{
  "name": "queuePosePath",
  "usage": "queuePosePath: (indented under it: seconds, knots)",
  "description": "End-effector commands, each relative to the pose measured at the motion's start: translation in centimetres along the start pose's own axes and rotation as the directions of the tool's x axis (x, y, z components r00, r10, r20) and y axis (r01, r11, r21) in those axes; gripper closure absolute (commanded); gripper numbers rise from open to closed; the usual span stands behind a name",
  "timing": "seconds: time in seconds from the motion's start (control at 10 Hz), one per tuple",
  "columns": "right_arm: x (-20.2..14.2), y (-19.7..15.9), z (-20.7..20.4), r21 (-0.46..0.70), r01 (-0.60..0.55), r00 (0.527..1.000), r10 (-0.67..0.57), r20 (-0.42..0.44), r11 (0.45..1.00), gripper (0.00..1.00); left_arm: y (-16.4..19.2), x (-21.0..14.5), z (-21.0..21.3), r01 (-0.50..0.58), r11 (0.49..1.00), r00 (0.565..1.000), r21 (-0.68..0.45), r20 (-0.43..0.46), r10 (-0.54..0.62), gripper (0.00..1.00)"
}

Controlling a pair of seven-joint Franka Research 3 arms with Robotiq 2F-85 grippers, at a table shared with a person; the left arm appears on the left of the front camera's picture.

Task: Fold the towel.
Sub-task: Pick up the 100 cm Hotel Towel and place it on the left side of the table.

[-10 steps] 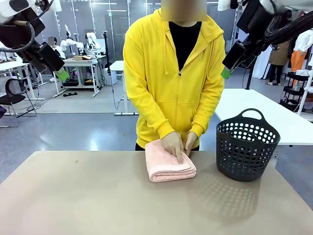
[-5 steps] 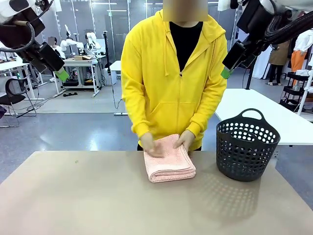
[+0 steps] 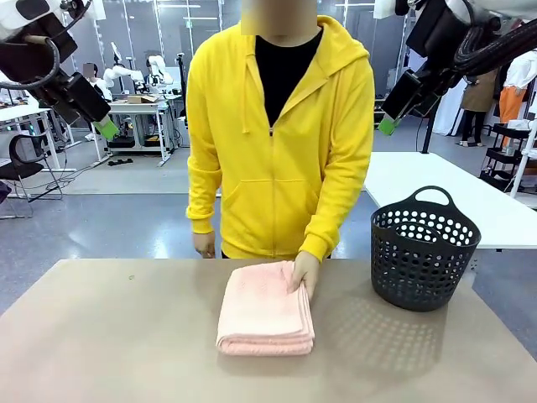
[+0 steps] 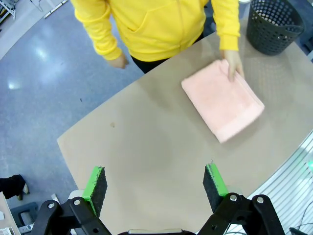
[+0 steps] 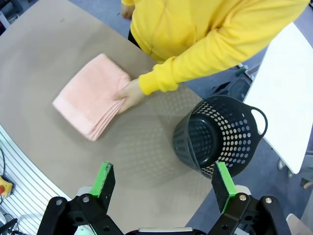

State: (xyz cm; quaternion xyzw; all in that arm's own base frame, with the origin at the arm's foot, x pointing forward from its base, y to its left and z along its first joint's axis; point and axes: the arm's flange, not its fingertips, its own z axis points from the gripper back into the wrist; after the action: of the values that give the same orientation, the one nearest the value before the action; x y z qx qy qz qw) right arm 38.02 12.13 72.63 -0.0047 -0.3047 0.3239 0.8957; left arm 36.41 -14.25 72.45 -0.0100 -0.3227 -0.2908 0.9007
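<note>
I see the folded light pink terry towel (image 3: pixel 266 319) lying on the tan table (image 3: pixel 126 353), the person's hand (image 3: pixel 305 273) on its edge; both my claws, left (image 4: pixel 155 185) and right (image 5: pixel 164 185), gape wide, empty.

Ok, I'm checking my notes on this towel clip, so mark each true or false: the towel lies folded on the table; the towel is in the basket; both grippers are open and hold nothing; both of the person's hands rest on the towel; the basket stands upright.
1. The towel lies folded on the table: true.
2. The towel is in the basket: false, it lies beside it, apart.
3. The left gripper and the right gripper are open and hold nothing: true.
4. Both hands rest on the towel: false, one hand does; the other hand hangs off it.
5. The basket stands upright: true.
</note>
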Motion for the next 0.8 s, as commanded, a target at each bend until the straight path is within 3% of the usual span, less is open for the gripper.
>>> queuePosePath:
  seconds: [0.0,0.7]
  knots:
    - [-0.02,-0.01,0.07,0.003,0.010,1.000,-0.010,-0.005,1.000,0.00,0.01,0.39,0.28,-0.013,1.000,1.000,-0.007,-0.006,0.013,0.00]
    - [-0.02,-0.01,0.07,0.003,0.010,1.000,-0.010,-0.005,1.000,0.00,0.01,0.39,0.28,-0.013,1.000,1.000,-0.007,-0.006,0.013,0.00]
